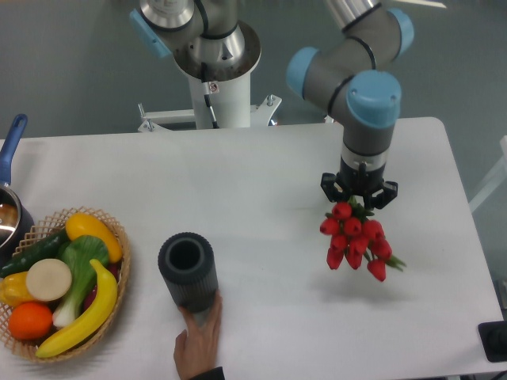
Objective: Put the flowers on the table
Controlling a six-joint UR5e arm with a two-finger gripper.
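The flowers (356,241), a bunch of red tulip buds with green stems and leaves, hang from my gripper (358,201) over the right part of the white table (261,198). The gripper points down and is shut on the top of the bunch. The buds hang a little above the tabletop and cast a faint shadow below. The stems are mostly hidden behind the buds and the gripper.
A dark grey ribbed vase (188,271) stands at front centre, steadied by a person's hand (198,340). A wicker basket (119,277) of fruit and vegetables sits at the front left. A blue-handled pot (11,198) is at the left edge. A dark object (493,340) lies at the table's front right corner.
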